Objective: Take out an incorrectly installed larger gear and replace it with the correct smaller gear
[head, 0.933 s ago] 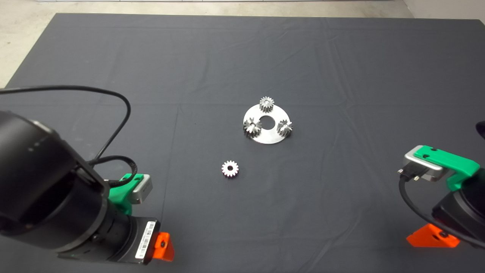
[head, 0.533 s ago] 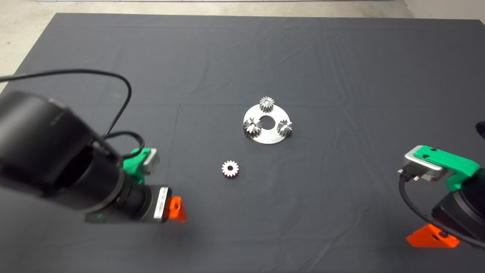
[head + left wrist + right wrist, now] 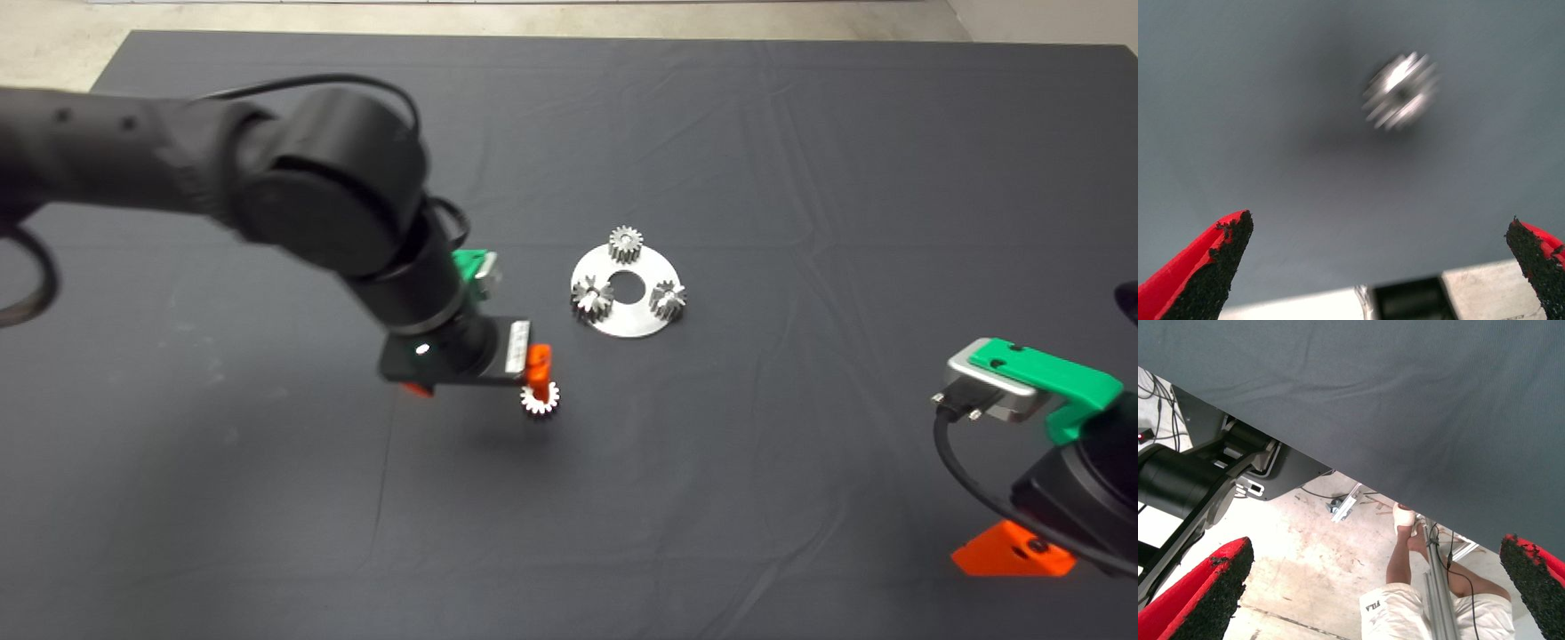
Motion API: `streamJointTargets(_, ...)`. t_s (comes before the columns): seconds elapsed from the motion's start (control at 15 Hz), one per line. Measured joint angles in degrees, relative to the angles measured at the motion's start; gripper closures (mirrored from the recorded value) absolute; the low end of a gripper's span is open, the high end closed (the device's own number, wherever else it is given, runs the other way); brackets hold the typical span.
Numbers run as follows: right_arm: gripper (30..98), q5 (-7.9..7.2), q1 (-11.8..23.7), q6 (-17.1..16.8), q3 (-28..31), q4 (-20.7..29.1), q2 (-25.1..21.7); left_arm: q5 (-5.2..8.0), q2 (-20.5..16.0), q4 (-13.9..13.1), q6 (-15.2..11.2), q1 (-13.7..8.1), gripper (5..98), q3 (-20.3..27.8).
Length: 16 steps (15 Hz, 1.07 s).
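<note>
Left gripper hangs over the loose smaller gear on the dark mat, its red fingers spread wide apart with nothing between them; in the left wrist view that gear lies flat on the cloth, ahead of the open span and nearer the right-hand fingertip's side, touching neither pad; in the head view one red finger covers the gear's upper edge, so the teeth show only below it. Near it, further up the mat and to the right, lies the round silvery plate with a centre hole; three gears stand on it around the hole; the larger gear, with long pointed teeth, sits on the plate's left side; two small gears sit at the far edge and the right side. Right gripper waits at the lower right edge of the mat, fingers likewise wide apart and empty; its wrist view shows the mat's edge, the robot base and a person's legs on the floor beyond.
</note>
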Motion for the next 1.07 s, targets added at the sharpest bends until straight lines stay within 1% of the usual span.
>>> streamJointTargets(0.2, 30.8, 0.06, -0.1, 0.0, -0.1, 0.0, -1.8, -0.17, 6.5, 0.2, 4.5, 0.0, 5.8, -9.5)
streamJointTargets(0.27, 30.8, 0.04, -0.1, -0.1, -0.1, 0.0, -2.9, -0.24, 8.0, 0.3, 5.9, 0.4, 5.8, -12.6)
streamJointTargets(0.4, 30.8, -0.16, -0.5, -0.3, -0.2, 0.0, -4.5, -0.28, 10.5, 0.7, 8.7, 1.7, 5.8, -18.7)
streamJointTargets(0.53, 30.8, -0.17, -0.8, -0.4, -0.2, 0.0, -4.7, -0.35, 13.4, 0.9, 12.3, 2.9, 5.8, -23.8)
streamJointTargets(0.67, 30.8, -0.11, -0.8, -0.5, -0.2, 0.0, -4.7, -0.3, 15.7, 0.9, 15.2, 3.5, 5.8, -28.9)
streamJointTargets(0.8, 30.8, -0.15, -1.2, -0.5, -0.2, 0.0, -4.7, -0.35, 17.0, 0.9, 18.1, 3.5, 5.8, -32.4)
streamJointTargets(1.0, 30.8, -0.13, -1.2, -0.5, -0.2, 0.0, -4.5, -0.35, 17.5, 0.9, 18.9, 3.5, 5.8, -33.3)
streamJointTargets(1.07, 30.8, -0.13, -1.3, -0.5, -0.2, 0.0, -4.5, -0.35, 17.5, 0.9, 19.5, 3.5, 5.8, -33.6)
